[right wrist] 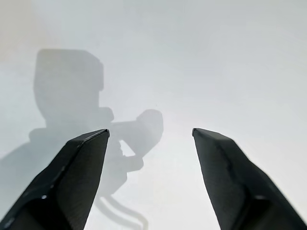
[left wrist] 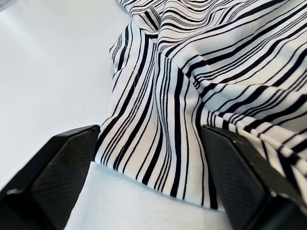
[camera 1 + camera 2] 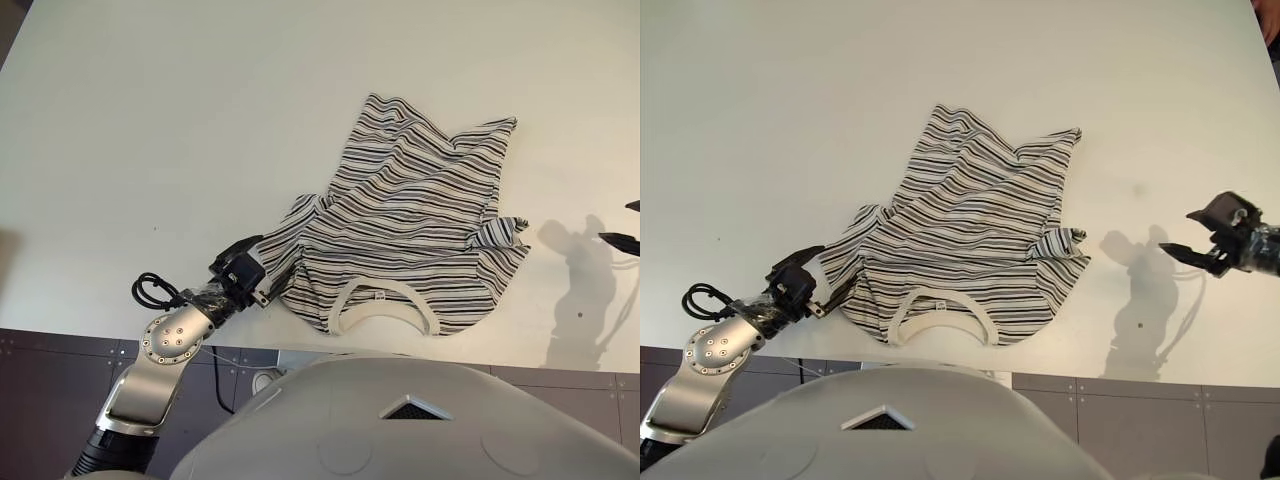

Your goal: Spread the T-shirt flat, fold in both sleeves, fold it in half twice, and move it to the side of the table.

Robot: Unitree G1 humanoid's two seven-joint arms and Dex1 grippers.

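A black-and-white striped T-shirt (image 3: 410, 220) lies crumpled on the white table (image 3: 150, 120), its white collar (image 3: 385, 305) toward the near edge. Its left sleeve (image 2: 158, 143) is bunched, and the right sleeve (image 3: 1065, 243) is folded up onto the body. My left gripper (image 3: 275, 280) is low at the shirt's near left corner. It is open, with the sleeve hem lying between its fingers (image 2: 62, 163). My right gripper (image 3: 1178, 232) hovers open over bare table to the right of the shirt, well apart from it, with nothing between its fingers (image 1: 81, 163).
The table's near edge (image 3: 80, 335) runs just behind my left wrist and below the collar. Wide bare tabletop stretches to the far side and the left. The right arm's shadow (image 3: 1135, 270) falls between the shirt and my right gripper.
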